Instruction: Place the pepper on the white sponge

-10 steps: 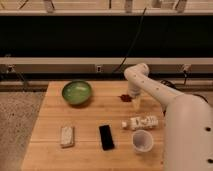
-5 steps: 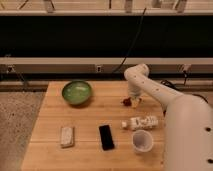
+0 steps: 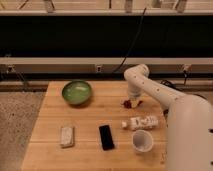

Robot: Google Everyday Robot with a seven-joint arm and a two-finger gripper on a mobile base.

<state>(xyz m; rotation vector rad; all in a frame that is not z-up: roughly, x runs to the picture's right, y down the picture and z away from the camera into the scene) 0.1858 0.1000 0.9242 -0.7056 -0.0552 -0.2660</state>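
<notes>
The fingers of the gripper (image 3: pixel 132 102) are clenched on the pepper (image 3: pixel 128 104), as far as I can make out from here: the dark red bit shows right at the tip of the gripper, low against the wooden table (image 3: pixel 50 152). The pepper is toward the back right part of the table, to the right of the green bowl (image 3: pixel 77 92) and just behind the white bottle (image 3: pixel 141 122), which lies on its side. The white sponge (image 3: pixel 67 136) is well apart from the pepper, down in the front left area, lying flat with nothing on it. Beside the sponge, toward the middle, I see the black phone (image 3: pixel 106 137) lying flat, and further right the white cup (image 3: pixel 142 141) stands upright, near the bottle. The white arm (image 3: pixel 152 89) reaches in from the right, bends at an elbow above the pepper and points the gripper straight down. The robot's bulky white body (image 3: pixel 190 135) fills the lower right corner and covers the table's right edge.
</notes>
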